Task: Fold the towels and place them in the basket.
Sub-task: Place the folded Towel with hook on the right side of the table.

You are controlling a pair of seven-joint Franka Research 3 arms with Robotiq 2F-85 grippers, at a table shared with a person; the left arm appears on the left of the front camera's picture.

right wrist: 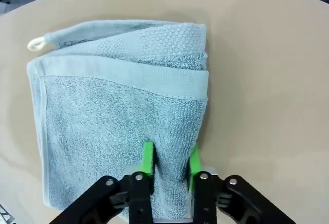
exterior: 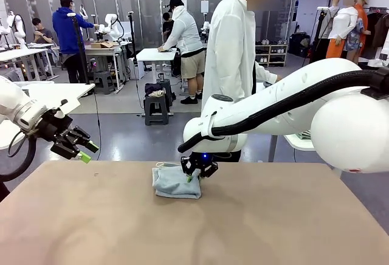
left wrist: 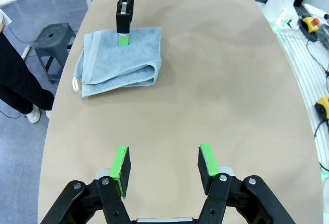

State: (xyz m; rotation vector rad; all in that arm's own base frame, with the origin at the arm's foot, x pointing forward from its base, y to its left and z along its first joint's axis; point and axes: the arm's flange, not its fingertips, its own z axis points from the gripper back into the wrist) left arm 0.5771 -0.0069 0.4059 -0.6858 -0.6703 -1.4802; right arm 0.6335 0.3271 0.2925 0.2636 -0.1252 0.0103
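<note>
A pale blue-grey towel (exterior: pixel 175 183) lies folded on the far middle of the table, its small loop (right wrist: pixel 37 43) at one corner. My right gripper (exterior: pixel 196 177) comes down on the towel's right edge. In the right wrist view the gripper (right wrist: pixel 170 154) is closing on a fold of the towel (right wrist: pixel 118 100) between the green pads. My left gripper (exterior: pixel 79 146) hangs open above the table's left far corner with nothing in it. In the left wrist view the towel (left wrist: pixel 121 62) lies well ahead of the open left gripper (left wrist: pixel 163 162). The basket is out of view.
The tan table (exterior: pixel 273 216) is bare around the towel. A person in a white coat (exterior: pixel 234 52) stands at the far side behind the right arm. A dark stool (left wrist: pixel 54 34) stands beyond the table edge.
</note>
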